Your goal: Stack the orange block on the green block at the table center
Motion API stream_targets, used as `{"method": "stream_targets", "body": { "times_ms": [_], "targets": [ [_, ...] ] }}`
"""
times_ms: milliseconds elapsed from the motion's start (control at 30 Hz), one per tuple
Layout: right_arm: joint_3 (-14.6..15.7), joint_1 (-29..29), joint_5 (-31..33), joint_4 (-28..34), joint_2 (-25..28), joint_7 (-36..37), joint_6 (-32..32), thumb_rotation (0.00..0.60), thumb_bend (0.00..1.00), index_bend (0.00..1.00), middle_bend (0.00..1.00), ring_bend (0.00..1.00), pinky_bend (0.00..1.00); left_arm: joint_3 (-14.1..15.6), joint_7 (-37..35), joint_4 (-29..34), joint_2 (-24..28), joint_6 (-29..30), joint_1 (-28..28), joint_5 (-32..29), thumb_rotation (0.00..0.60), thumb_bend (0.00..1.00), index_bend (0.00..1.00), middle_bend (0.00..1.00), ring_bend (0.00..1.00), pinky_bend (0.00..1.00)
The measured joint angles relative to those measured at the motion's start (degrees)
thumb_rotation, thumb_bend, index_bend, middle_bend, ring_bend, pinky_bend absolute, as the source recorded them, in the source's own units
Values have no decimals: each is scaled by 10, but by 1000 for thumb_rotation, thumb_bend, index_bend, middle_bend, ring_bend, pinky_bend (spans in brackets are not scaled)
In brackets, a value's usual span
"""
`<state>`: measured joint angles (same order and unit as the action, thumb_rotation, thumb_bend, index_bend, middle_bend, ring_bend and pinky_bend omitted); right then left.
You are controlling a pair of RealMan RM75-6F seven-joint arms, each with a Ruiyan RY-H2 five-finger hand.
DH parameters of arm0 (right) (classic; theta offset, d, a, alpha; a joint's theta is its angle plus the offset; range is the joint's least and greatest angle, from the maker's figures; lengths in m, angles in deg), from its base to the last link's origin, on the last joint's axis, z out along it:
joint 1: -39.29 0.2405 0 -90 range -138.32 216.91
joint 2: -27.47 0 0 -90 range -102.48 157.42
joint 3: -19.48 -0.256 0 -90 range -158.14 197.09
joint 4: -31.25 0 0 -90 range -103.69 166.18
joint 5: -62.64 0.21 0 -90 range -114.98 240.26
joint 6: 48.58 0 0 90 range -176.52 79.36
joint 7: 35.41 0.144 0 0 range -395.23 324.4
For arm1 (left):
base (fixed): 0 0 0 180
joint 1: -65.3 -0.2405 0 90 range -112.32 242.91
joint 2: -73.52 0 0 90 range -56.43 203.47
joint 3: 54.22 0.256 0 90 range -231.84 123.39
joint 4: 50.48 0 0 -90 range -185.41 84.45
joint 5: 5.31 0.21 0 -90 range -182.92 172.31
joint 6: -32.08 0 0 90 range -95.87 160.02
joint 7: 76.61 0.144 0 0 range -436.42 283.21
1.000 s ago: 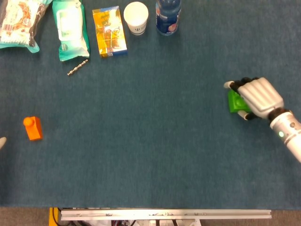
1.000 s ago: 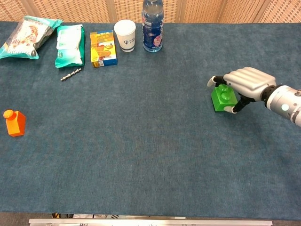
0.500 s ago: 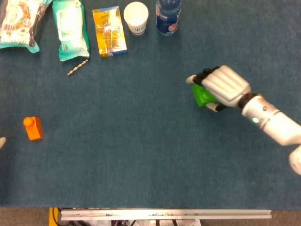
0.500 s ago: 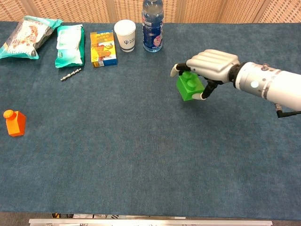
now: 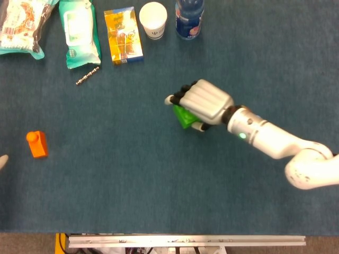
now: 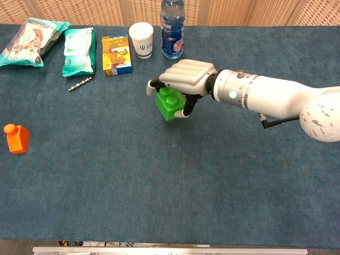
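The right hand [image 6: 186,79] reaches in from the right side and curls down over the green block [image 6: 169,104], gripping it from above near the middle of the blue table [image 6: 175,186] (the block sits tilted under the fingers). Bare cloth lies wide on every side of it, with the bottle [image 6: 172,29], cup [image 6: 141,39] and packets along the far edge. The orange block [image 6: 16,137] stands well apart near the left edge; a pale sliver at the head view's left border may be the left hand, its state unreadable.

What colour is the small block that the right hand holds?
Bright green: the studded plastic block in the white right hand shows best in the chest view.
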<state>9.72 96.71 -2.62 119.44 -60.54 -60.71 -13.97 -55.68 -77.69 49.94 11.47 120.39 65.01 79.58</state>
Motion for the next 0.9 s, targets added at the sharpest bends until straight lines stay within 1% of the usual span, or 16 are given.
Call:
{"method": "stream_targets", "body": {
  "times_ms": [200, 433, 600, 767, 900],
  "targets": [
    [0, 40, 47, -15, -35, -34, -5, 600, 260, 238, 379, 275, 391, 2, 0, 1, 0, 1, 0, 5, 600, 96, 307, 297, 246, 196],
    [9, 86, 98, -46, -83, -75, 0, 600, 259, 238, 379, 276, 391, 3, 1, 1, 1, 3, -2, 7, 600, 95, 307, 296, 246, 196],
    [11, 101, 112, -59, -101, -86, 5, 600, 259, 238, 379, 277, 391, 4, -1, 2, 3, 7, -4, 8, 600, 95, 307, 297, 246, 196],
    [9, 130, 143, -86, -128, -97, 6, 600, 259, 238, 377, 277, 391, 5, -2, 2, 5, 10, -7, 9, 600, 95, 307, 297, 246, 196],
    [15, 144, 160, -98, -139, -102, 6, 600, 256, 238, 370, 275, 391, 5, -3, 2, 5, 13, -9, 11, 600, 95, 307, 297, 246, 196]
  ]
}}
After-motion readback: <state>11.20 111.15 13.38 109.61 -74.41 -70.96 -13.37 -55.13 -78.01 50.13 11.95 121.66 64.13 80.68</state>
